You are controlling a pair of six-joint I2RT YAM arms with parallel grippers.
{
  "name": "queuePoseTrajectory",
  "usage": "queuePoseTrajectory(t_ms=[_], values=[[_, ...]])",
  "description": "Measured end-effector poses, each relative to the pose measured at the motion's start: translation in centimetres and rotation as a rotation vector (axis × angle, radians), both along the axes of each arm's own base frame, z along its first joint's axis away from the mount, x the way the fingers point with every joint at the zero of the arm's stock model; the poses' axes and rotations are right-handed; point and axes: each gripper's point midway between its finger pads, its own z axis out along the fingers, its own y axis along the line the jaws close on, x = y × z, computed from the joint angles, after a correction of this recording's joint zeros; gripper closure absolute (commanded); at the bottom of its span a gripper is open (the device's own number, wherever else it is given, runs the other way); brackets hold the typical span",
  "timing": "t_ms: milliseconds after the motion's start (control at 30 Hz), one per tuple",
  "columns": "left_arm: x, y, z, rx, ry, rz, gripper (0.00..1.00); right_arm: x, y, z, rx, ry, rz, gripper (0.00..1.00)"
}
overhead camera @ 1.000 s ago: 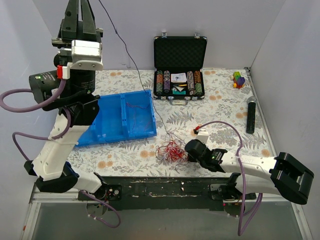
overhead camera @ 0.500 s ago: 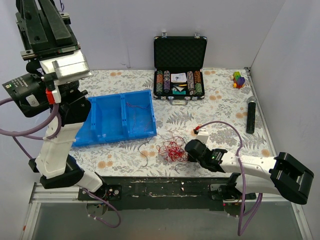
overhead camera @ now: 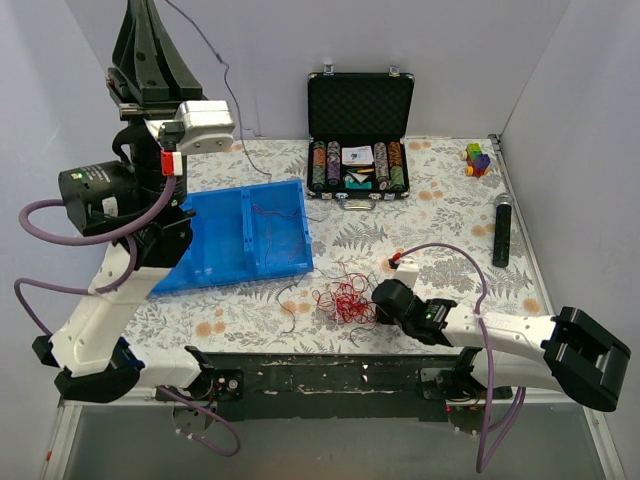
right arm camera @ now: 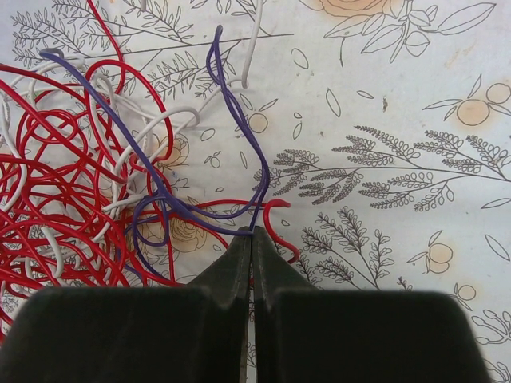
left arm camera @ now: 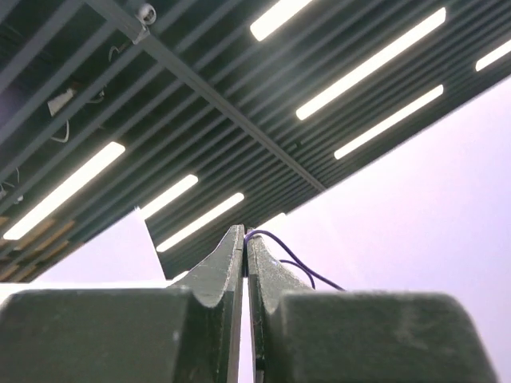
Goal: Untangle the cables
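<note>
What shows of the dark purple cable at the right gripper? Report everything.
The dark purple cable is a very thin, smooth, flexible wire. The shut right gripper pinches it at the fingertips. From there one run curves up over the floral tablecloth to a tight bend and doubles back; another loops left through the red cables and white cables. It lies slack. The left gripper pinches a like purple strand.

Floral table point(overhead camera: 440, 215) with cables point(overhead camera: 342, 300), tray point(overhead camera: 215, 250), case point(overhead camera: 360, 105)
</note>
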Motion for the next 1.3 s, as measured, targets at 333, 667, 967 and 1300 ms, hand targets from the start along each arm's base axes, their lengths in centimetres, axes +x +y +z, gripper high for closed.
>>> queuePoseTrajectory(t_ms=[333,667,967,1300], values=[[1.0,2.1,-5.7,-0.021,0.183,0.015,1.0,-0.2,0.0,0.0,0.011,0.0,0.006,0.99],[11.5,3.1,-8.2,-0.186,0.551,0.054,1.0,-0.2,0.0,0.0,0.023,-0.003,0.005,0.99],[19.2,5.0,-23.9,-0.155,0.934,0.13,1.0,-0.5,-0.2,0.0,0.037,-0.002,0.009,0.99],[20.4,8.4,-28.2,-0.212,0.987,0.125,1.0,-0.7,-0.3,0.0,0.051,0.003,0.004,0.99]])
